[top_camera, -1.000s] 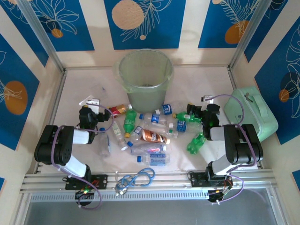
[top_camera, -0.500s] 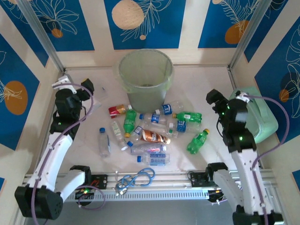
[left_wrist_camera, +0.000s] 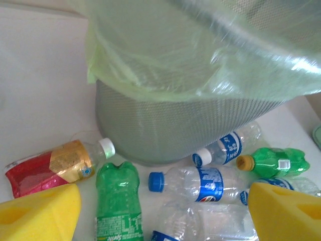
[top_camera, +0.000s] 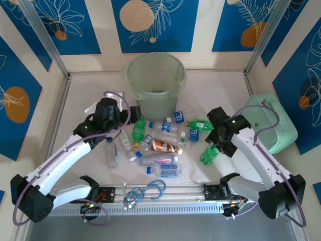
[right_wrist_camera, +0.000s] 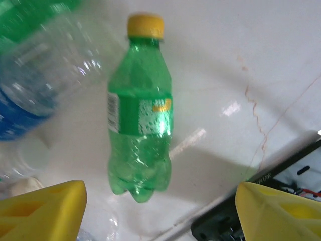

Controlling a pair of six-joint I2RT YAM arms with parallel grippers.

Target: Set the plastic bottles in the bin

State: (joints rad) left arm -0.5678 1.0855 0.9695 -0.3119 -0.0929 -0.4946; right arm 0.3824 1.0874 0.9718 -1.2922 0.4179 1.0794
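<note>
Both arms moved: we found the left end effector (left_wrist_camera: 163, 208) released at 7 o'clock of the bin (top_camera: 150, 103), the right end effector (right_wrist_camera: 160, 211) released above a yellow-capped green bottle (right_wrist_camera: 140, 115) on the table (right_wrist_camera: 225, 60).

Round bin (left_wrist_camera: 165, 130): wall of fine grey mesh, matt. It is lined with thin translucent pale-green plastic film (left_wrist_camera: 200, 55), wrinkled and glossy.
Small green plastic bottle (right_wrist_camera: 140, 115): translucent, glossy, dimpled surface. Its yellow cap (right_wrist_camera: 145, 25) has a dull sheen.
White tabletop (right_wrist_camera: 225, 65): smooth, semi-gloss, with reddish hairline marks.
Yellow finger pads (right_wrist_camera: 42, 211): matt, foam-like.
</note>
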